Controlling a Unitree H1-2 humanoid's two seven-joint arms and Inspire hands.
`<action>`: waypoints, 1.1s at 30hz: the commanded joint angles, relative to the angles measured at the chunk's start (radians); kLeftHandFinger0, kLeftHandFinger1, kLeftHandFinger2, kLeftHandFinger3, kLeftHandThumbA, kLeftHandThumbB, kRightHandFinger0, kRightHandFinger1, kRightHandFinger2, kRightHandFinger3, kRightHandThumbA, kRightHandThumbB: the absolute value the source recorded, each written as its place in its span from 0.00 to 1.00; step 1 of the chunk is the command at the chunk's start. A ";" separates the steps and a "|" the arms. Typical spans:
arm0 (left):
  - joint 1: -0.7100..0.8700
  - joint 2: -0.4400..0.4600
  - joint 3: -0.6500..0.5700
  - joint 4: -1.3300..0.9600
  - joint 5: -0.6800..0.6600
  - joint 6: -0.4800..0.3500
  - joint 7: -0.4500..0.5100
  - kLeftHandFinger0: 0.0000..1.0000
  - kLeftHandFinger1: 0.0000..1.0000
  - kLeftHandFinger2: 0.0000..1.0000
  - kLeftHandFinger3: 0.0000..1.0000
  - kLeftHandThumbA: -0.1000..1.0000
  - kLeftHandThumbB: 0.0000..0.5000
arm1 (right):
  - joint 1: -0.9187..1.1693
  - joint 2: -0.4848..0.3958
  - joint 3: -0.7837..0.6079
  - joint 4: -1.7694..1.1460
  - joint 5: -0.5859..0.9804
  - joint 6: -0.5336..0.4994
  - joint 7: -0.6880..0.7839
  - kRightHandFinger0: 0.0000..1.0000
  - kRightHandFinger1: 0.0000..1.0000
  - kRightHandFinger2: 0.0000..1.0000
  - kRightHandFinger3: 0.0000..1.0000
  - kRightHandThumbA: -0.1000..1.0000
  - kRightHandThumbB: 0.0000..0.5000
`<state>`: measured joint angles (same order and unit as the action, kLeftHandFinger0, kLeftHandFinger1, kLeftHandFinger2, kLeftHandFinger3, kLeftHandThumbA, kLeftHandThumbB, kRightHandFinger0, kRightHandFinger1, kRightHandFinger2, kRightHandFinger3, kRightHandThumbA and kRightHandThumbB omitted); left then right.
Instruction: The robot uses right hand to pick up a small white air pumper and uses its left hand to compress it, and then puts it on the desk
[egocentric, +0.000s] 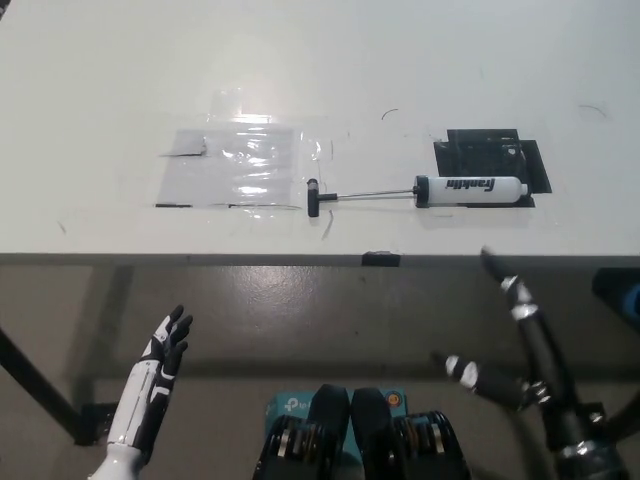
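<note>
Nothing of the task looks done: the white air pumper (470, 188) lies untouched on the desk (320, 60) at two o'clock, rod extended, while the spread black right hand (515, 345) and spread white left hand (158, 372) hang empty below its edge

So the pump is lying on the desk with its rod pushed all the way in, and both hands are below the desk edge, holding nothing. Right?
Not quite. In the head view the air pump lies on the desk with its rod pulled out, the black T-handle well clear of the white barrel. The rest holds: the left hand and right hand are below the desk edge, holding nothing.
</note>
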<state>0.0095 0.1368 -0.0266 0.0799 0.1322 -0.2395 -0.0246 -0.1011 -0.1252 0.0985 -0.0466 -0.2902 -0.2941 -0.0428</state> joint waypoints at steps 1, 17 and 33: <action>-0.017 0.003 -0.007 -0.040 0.004 -0.055 0.000 1.00 1.00 1.00 1.00 1.00 0.31 | -0.111 -0.033 -0.043 -0.151 -0.028 0.051 0.011 1.00 1.00 1.00 1.00 0.94 0.44; 0.010 0.009 0.008 -0.052 -0.022 -0.048 -0.007 1.00 1.00 1.00 1.00 1.00 0.32 | -0.578 -0.261 0.070 0.226 -0.007 0.299 0.302 1.00 1.00 1.00 1.00 0.96 0.50; 0.023 0.011 0.006 -0.058 -0.020 -0.051 -0.010 1.00 1.00 1.00 1.00 1.00 0.31 | -0.800 -0.284 0.177 0.632 0.002 0.304 0.432 1.00 1.00 1.00 1.00 1.00 0.59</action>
<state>0.0302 0.1371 -0.0217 0.0548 0.1243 -0.2545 -0.0264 -0.8153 -0.3845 0.2787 0.5577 -0.3028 0.0263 0.3366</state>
